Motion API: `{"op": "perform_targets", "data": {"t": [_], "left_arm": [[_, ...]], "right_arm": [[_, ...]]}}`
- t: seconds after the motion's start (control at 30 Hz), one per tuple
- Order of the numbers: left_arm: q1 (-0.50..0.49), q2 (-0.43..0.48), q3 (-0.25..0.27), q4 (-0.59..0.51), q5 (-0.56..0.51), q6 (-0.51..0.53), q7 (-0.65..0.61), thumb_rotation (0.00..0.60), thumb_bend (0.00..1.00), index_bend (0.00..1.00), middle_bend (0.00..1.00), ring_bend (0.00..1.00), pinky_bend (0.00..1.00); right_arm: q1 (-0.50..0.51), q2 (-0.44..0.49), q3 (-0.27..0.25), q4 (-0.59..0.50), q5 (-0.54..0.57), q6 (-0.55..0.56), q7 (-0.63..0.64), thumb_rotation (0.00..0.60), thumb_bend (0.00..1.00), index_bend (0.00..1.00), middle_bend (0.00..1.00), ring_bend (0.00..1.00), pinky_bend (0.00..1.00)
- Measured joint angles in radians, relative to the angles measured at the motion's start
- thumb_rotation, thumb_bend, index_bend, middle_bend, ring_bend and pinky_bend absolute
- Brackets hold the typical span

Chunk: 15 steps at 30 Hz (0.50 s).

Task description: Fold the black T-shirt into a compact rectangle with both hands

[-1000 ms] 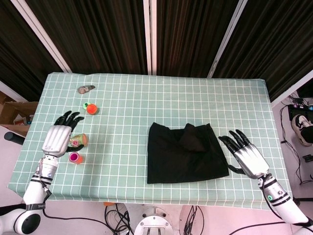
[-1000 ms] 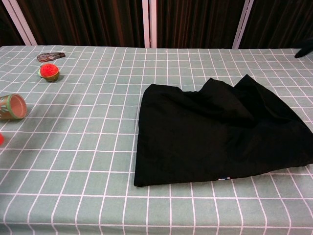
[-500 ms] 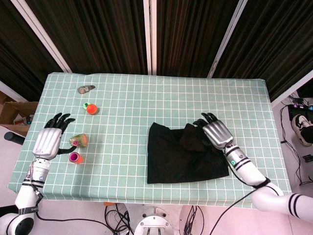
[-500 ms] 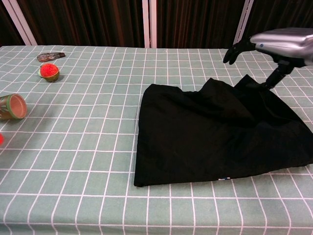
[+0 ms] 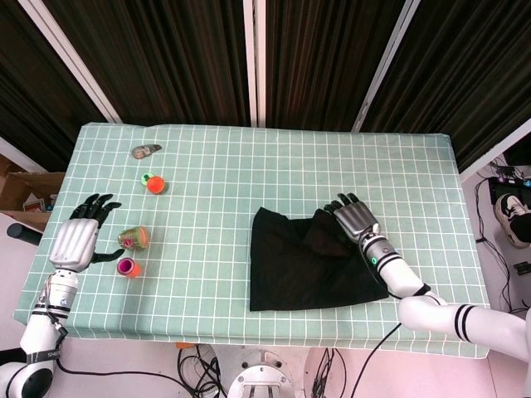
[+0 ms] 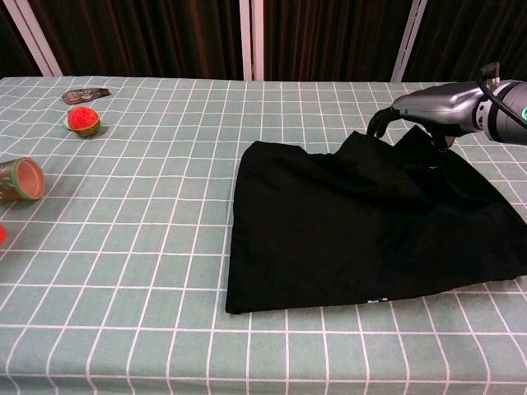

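The black T-shirt (image 5: pixel 311 264) lies partly folded on the green checked tablecloth, right of centre, with a raised crease at its far edge (image 6: pixel 362 140). My right hand (image 5: pixel 353 219) hangs over that far right edge, fingers spread and bent down toward the cloth. In the chest view the right hand (image 6: pixel 436 107) has its fingertips just at the crease and its thumb down on the fabric, with no cloth lifted. My left hand (image 5: pixel 73 240) is open near the table's left edge, far from the shirt; the chest view does not show it.
A green cup (image 5: pixel 133 238) lies on its side beside the left hand, also visible as the cup (image 6: pixel 18 179). A small pink-orange item (image 5: pixel 127 267) sits near it. A red-green ball (image 6: pixel 82 120) and a grey object (image 6: pixel 85 95) lie at the far left.
My right hand swung from the right of the shirt onto the shirt's far right edge and lowered toward the crease. The left hand drew back toward the left edge.
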Motion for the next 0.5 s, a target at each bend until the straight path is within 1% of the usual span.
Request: {"op": "perform_targets", "data": {"t": [0.07,0.17,0.27,0.43,0.5], "left_arm": [[0.002,0.0,-0.003,0.002,0.0,-0.002,-0.003,0.6,0.1,0.19,0.09,0.04,0.17],[0.004,0.0,-0.007,0.005,0.001,-0.005,-0.007,0.6,0.1,0.19,0.09,0.04,0.17],[0.005,-0.001,-0.01,0.008,0.002,-0.01,-0.009,0.6,0.1,0.19,0.09,0.04,0.17],[0.002,-0.008,-0.014,0.013,0.001,-0.023,-0.01,0.6,0.1,0.19,0.09,0.04,0.17],[0.001,-0.012,-0.015,0.016,0.002,-0.028,-0.01,0.6,0.1,0.19,0.09,0.04,0.17]], "right_arm": [[0.005,-0.006,-0.012,0.005,0.024,0.008,-0.005,0.6,0.4,0.4,0.25,0.05,0.14],[-0.005,-0.012,-0.013,0.012,0.003,0.034,0.024,0.6,0.46,0.54,0.27,0.07,0.15],[-0.027,-0.013,-0.015,0.021,-0.048,0.064,0.075,0.6,0.48,0.58,0.28,0.07,0.15],[-0.071,0.002,-0.019,0.035,-0.124,0.108,0.161,0.6,0.48,0.59,0.28,0.07,0.16],[-0.081,0.007,-0.023,0.046,-0.132,0.113,0.171,0.6,0.48,0.59,0.27,0.07,0.16]]}}
